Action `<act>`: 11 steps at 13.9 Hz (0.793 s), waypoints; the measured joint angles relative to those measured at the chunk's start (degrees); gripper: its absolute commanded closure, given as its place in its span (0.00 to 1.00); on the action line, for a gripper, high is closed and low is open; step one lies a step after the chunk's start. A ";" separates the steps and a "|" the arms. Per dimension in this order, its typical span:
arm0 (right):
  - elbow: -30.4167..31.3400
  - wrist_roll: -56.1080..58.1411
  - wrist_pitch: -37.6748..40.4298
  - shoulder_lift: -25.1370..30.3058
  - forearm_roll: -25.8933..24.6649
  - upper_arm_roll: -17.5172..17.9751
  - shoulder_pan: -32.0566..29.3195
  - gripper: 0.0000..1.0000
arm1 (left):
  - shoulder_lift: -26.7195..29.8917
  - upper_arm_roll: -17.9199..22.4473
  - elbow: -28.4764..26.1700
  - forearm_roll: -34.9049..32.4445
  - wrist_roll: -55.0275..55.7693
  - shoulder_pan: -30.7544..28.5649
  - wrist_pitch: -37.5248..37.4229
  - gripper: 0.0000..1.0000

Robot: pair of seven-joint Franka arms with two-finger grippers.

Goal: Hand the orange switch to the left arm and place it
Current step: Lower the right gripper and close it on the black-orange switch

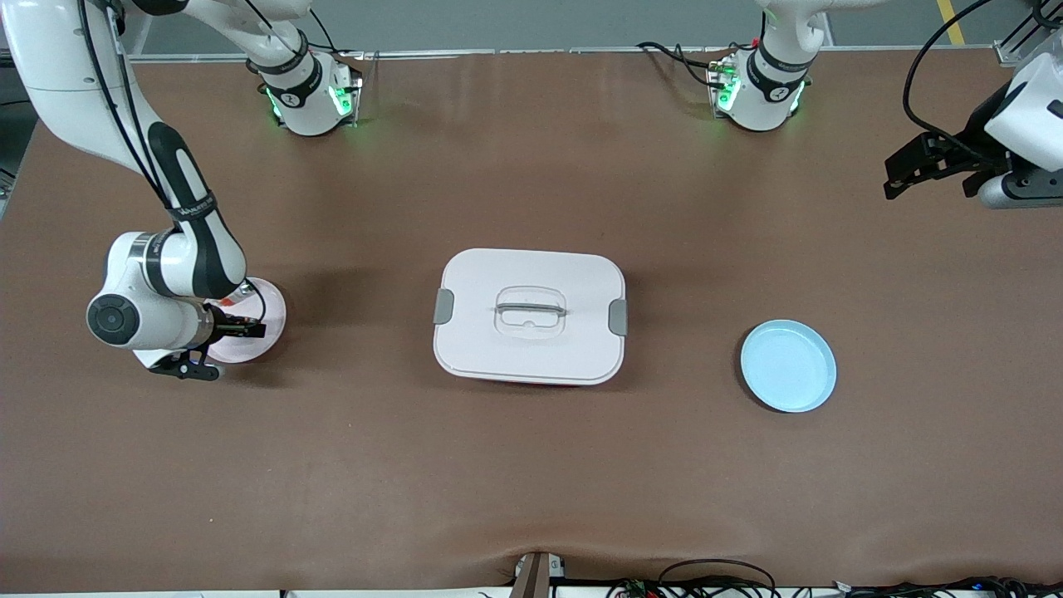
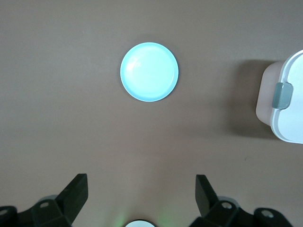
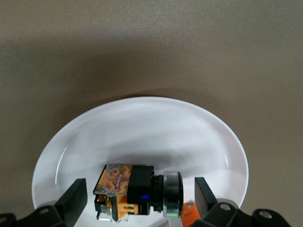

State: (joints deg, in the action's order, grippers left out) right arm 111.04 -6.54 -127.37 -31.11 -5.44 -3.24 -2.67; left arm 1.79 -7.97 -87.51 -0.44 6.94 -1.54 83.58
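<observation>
Orange and black, the switch (image 3: 135, 190) lies on its side in the pink plate (image 1: 270, 311), which sits toward the right arm's end of the table from the box (image 1: 529, 316). We take the box as our landmark: it stands mid-table, lid latched, and the blue plate (image 1: 788, 365) lies toward the left arm's end from it, bare.

We see the right gripper (image 3: 137, 198) low over the pink plate, its jaws spread wide with one finger at either end of the switch and nothing yet grasped. The left gripper (image 1: 938, 162) waits in the air well toward the left arm's end from the box, its jaws likewise released and empty.

We judge the switch light, rigid and small, with a smooth round metal collar at one end that may roll or slip. Its blocky orange-and-black body offers flat faces, so we would close there, not on the collar. Because the plate curves up, a loose pinch could skid the part sideways.
</observation>
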 measured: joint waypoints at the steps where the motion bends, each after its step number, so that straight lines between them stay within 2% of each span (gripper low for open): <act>1: 0.17 0.00 -0.04 -0.03 0.00 0.00 0.00 0.00 | 0.00 0.00 0.00 0.00 0.00 0.00 0.00 0.00; 6: 0.77 -0.01 -0.39 -0.03 0.00 0.00 0.00 0.00 | 0.00 0.00 0.00 0.00 0.00 0.00 0.00 0.00; 7: 0.80 -0.01 -0.39 -0.03 0.00 0.00 0.00 0.08 | 0.00 0.00 0.00 0.00 0.00 0.00 0.00 0.00; 9: 0.93 -0.01 -0.39 -0.03 0.00 0.00 0.00 0.35 | 0.00 0.00 0.00 0.00 0.00 0.00 0.00 0.00; 11: 0.95 -0.02 -0.39 -0.03 0.00 0.00 0.00 0.54 | 0.00 0.00 0.00 0.00 0.00 0.00 0.00 0.00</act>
State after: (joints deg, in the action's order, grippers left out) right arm 111.99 -6.55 -127.75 -31.13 -5.44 -3.24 -2.67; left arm 1.79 -7.97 -87.51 -0.44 6.93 -1.54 83.58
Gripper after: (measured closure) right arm 0.282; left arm 0.000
